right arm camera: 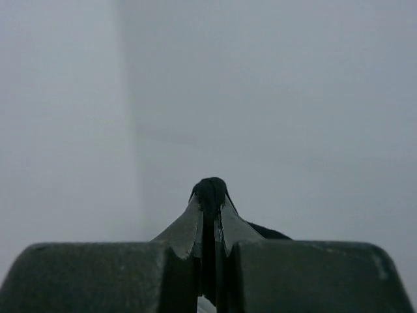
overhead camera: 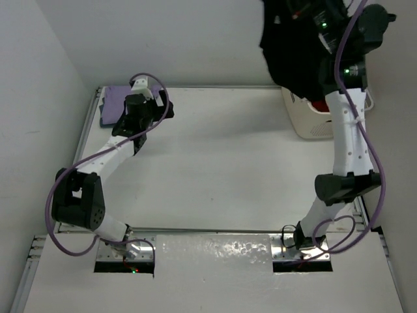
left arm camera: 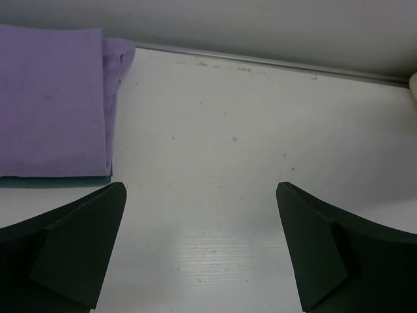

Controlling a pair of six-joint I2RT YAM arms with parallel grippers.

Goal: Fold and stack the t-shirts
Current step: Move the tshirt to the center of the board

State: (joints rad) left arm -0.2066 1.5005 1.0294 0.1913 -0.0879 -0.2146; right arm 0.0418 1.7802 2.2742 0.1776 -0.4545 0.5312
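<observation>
A black t-shirt (overhead camera: 290, 55) hangs bunched in the air above the basket, and my right gripper (overhead camera: 305, 14) is raised high and shut on it. In the right wrist view the jaws (right arm camera: 210, 210) pinch a fold of black cloth (right arm camera: 210, 188) against a bare wall. A folded lavender t-shirt (overhead camera: 116, 101) lies at the table's back left corner, and a teal-blue edge (left arm camera: 58, 180) shows beneath it. My left gripper (left arm camera: 200, 189) stands open and empty over bare table, just right of the lavender t-shirt (left arm camera: 52, 98). A red t-shirt (overhead camera: 322, 105) shows inside the basket.
The cream laundry basket (overhead camera: 311, 124) stands at the back right of the table, under the hanging shirt. Walls close in the table at the back and left. A metal rail (left arm camera: 260, 62) runs along the table's back edge.
</observation>
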